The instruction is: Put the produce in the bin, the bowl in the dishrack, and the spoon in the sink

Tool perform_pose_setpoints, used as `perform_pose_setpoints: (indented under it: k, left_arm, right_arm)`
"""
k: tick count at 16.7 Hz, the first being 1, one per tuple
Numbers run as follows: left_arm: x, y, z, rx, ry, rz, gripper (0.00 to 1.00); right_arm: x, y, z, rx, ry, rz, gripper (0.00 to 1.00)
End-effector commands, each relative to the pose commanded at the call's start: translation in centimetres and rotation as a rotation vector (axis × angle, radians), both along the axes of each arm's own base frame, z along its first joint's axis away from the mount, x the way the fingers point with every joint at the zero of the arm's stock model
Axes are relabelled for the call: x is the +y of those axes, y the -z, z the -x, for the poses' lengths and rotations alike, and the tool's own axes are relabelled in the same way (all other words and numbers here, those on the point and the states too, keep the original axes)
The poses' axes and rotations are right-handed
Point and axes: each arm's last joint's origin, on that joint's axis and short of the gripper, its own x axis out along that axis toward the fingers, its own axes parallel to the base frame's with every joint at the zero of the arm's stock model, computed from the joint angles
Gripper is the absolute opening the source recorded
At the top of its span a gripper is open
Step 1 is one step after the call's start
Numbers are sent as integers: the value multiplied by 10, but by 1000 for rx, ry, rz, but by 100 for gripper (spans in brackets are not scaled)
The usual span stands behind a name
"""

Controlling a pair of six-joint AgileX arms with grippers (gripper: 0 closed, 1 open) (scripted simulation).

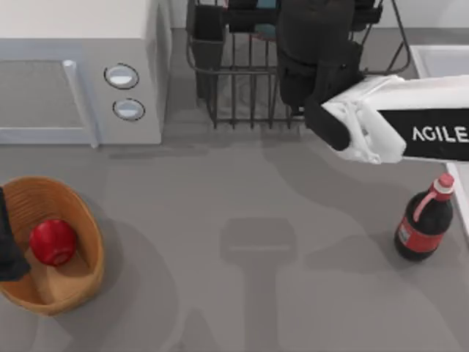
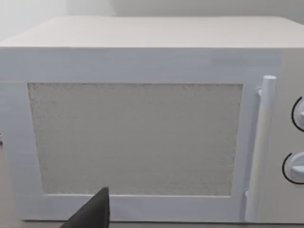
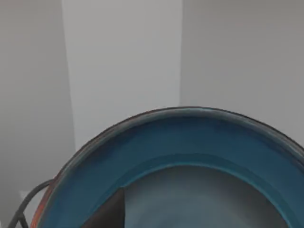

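Closest to the overhead camera is the right arm, its white forearm reaching in from the table's right side so that its dark wrist hangs right over the dishrack at the back. Its gripper is buried under that wrist, so I cannot tell how it stands. From the right wrist, though, the bowl sits just below the camera, teal inside with a thin brownish rim, and a bit of dark wire curves beside it. I'd judge the bowl is at or in the rack, directly under the gripper, so what follows turns on a straight vertical line: either a release and lift away, or a last lowering. Whether it is resting on the bars I can't say.

The produce, a glossy red ball, already lies in the bin at the front left. The left arm waits at the table's left edge beside that bin, and its wrist looks at the microwave; I can't tell its grip either.

The sink shows as a white corner at the right edge, just beyond the rack, so the right arm is clearly the nearer one to it. A dark bottle with a red cap stands in front of the sink.
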Motion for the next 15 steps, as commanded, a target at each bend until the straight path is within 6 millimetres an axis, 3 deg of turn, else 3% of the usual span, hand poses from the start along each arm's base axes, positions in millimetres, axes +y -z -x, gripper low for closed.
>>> perform_pose_setpoints:
  k: [6,8,10,12,15]
  left_arm:
    - [0,0,0,0,0,0,100]
    - [0,0,0,0,0,0,100]
    - [0,0,0,0,0,0,100]
    - [0,0,0,0,0,0,100]
    - [0,0,0,0,0,0,100]
  right_arm:
    - [1,0,1,0,-2,0,100]
    - [-12,-3,0,19,6,14,100]
    - [-40,-9,1,63,24,41,100]
    - [-82,-17,9,124,49,69,100]
    - [-152,-33,44,217,93,89,100]
